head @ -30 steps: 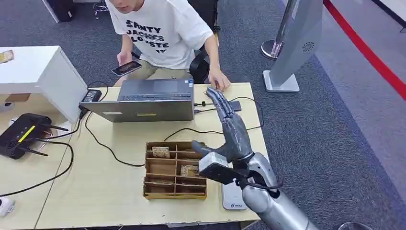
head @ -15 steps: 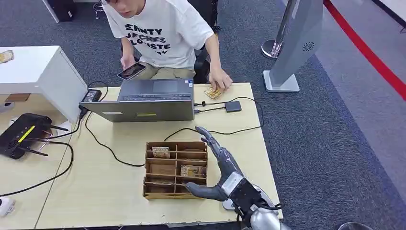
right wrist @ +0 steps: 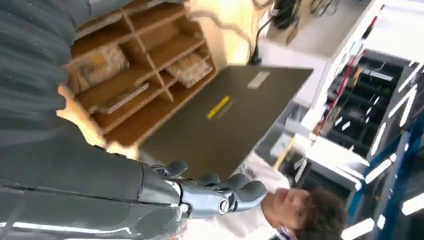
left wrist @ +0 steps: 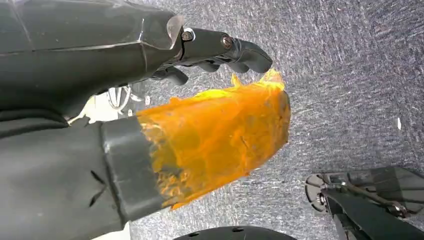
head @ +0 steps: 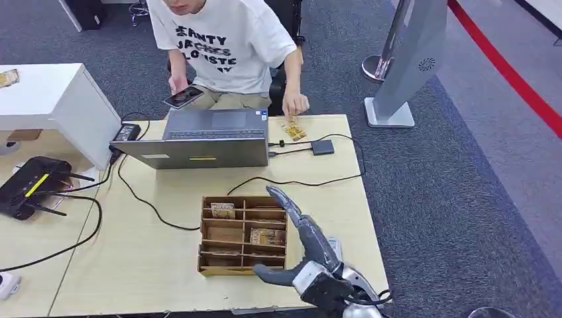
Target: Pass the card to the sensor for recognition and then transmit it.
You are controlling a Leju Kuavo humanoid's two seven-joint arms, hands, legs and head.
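Note:
A small patterned card (head: 293,130) lies at the table's far edge, and a person's fingers (head: 292,108) touch it. My right hand (head: 307,250) hovers high over the near right part of the table, beside the wooden compartment box (head: 211,267). Its fingers are stretched forward, the thumb is spread toward the box, and it holds nothing. In the right wrist view the fingers (right wrist: 220,192) reach past the box (right wrist: 150,107) toward the laptop. A white flat pad (head: 337,248) peeks out from under the hand. My left hand (left wrist: 150,115), its thumb covered in orange, hangs over the carpet holding nothing.
More cards (head: 223,210) sit in the box's compartments. A grey laptop (head: 205,139) stands at the far side, with cables and a small black device (head: 323,146) to its right. A black router (head: 30,185) lies at the left. The person sits behind the table holding a phone (head: 183,97).
My right hand pulled back from the person's hand at the far edge to the near side beside the box. The card now lies on the table under the person's fingers.

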